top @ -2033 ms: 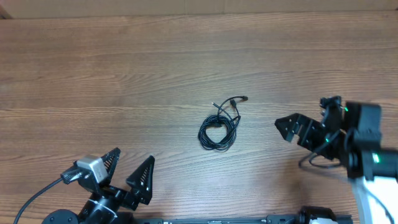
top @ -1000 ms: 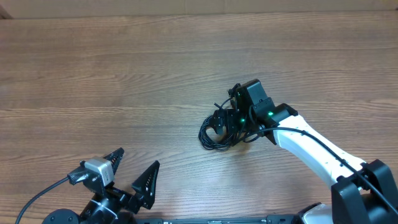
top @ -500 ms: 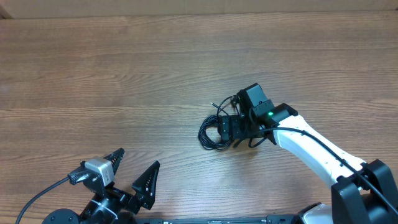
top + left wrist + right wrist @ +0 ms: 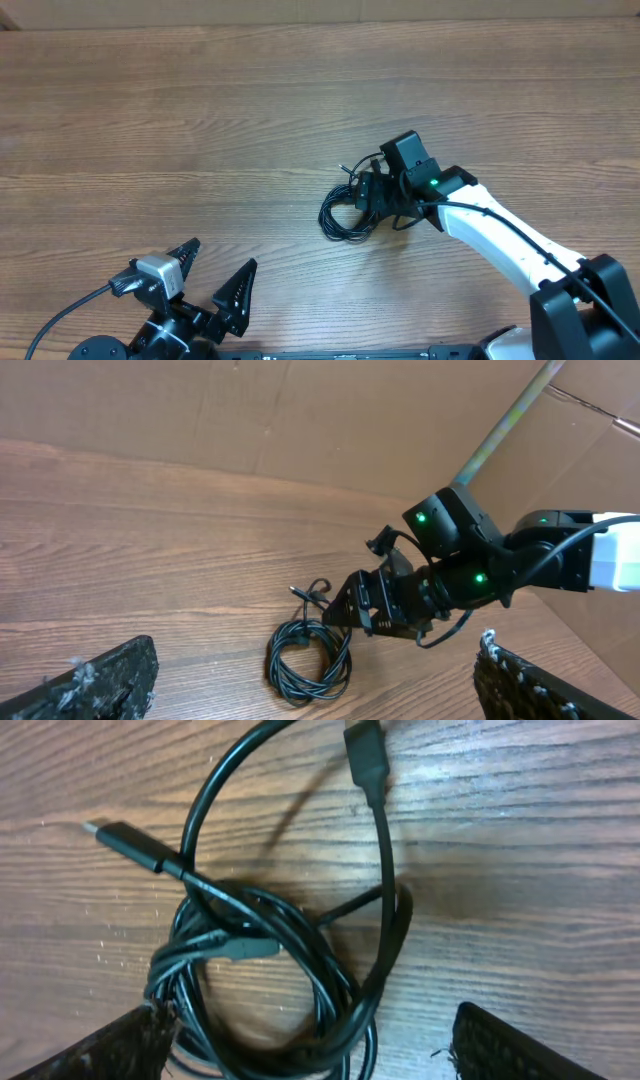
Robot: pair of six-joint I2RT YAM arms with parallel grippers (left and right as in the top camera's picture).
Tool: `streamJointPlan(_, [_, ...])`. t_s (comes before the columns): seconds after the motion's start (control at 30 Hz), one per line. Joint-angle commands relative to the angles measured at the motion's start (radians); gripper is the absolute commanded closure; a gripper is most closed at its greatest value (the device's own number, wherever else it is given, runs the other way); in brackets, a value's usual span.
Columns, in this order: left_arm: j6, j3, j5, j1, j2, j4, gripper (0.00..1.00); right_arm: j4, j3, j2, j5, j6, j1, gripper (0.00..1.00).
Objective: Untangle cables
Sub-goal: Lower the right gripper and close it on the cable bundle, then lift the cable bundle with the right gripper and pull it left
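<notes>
R claw: right gripper (image 4: 374,203) spread, down at the table (image 4: 200,120), a finger either side of the cables (image 4: 348,214). Wrist view shows both fingertips (image 4: 105,1045) wide apart w/ the bundle between them, nothing pinched.
L claw: left gripper (image 4: 210,272) spread wide, empty, at the robot's edge of the table, well apart from the bundle.
Cables, where: flat on the wood, mid-table, a bit R of centre. In overhead view the right gripper overlaps the bundle's R side.
Cables, shape: one small coil, several loops stacked + crossing. Two plug tips (image 4: 125,840) poke out on the side away from the robot. One longer loop arcs round the coil. Can't tell how many separate cords.
Done so far: nothing that shows. Coil intact, no cord pulled free or laid out straight.
Step in hand (my read): gripper placed for a grasp, closing not done yet.
Left to do: basically all. Grip a strand or plug end, draw it out of the loops, prob. w/ the other arm pinning the rest, then lay each cord apart.
Risk (guess): closing across the whole bundle takes every loop at once + drags the coil instead of freeing 1 cord.
Containers: none in any view, no bin, tray or box. Only a cardboard backdrop (image 4: 200,420) behind the table, so no contents to report.
</notes>
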Motion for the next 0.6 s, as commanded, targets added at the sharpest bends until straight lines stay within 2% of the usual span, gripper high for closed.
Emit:
streamJointPlan(0.0, [0.014, -0.002, 0.019, 0.005, 0.003, 0.004, 0.01, 0.018, -0.007, 0.048, 0.018, 0.024, -0.002, 0.12])
streamJointPlan(0.07, [0.014, -0.002, 0.019, 0.005, 0.003, 0.004, 0.00, 0.025, -0.007, 0.082, 0.018, 0.024, -0.002, 0.13])
streamJointPlan(0.1, [0.014, -0.002, 0.019, 0.005, 0.003, 0.004, 0.00, 0.029, -0.007, 0.103, 0.013, 0.024, -0.002, 0.20])
streamJointPlan(0.13, [0.014, -0.002, 0.019, 0.005, 0.003, 0.004, 0.00, 0.032, -0.007, 0.122, 0.005, 0.029, -0.002, 0.33])
streamJointPlan(0.17, [0.014, -0.002, 0.019, 0.005, 0.003, 0.005, 0.00, 0.034, -0.007, 0.140, 0.002, 0.043, -0.002, 0.50])
streamJointPlan(0.23, [0.014, -0.002, 0.019, 0.005, 0.003, 0.011, 0.00, 0.037, -0.006, 0.173, -0.012, 0.061, -0.002, 0.96])
streamJointPlan(0.43, [0.014, -0.002, 0.019, 0.005, 0.003, 0.026, 0.00, 0.050, 0.040, 0.159, -0.029, 0.046, -0.002, 0.96])
streamJointPlan(0.57, [0.014, -0.002, 0.019, 0.005, 0.003, 0.025, 0.00, 0.004, 0.163, 0.101, -0.041, -0.018, -0.002, 0.96])
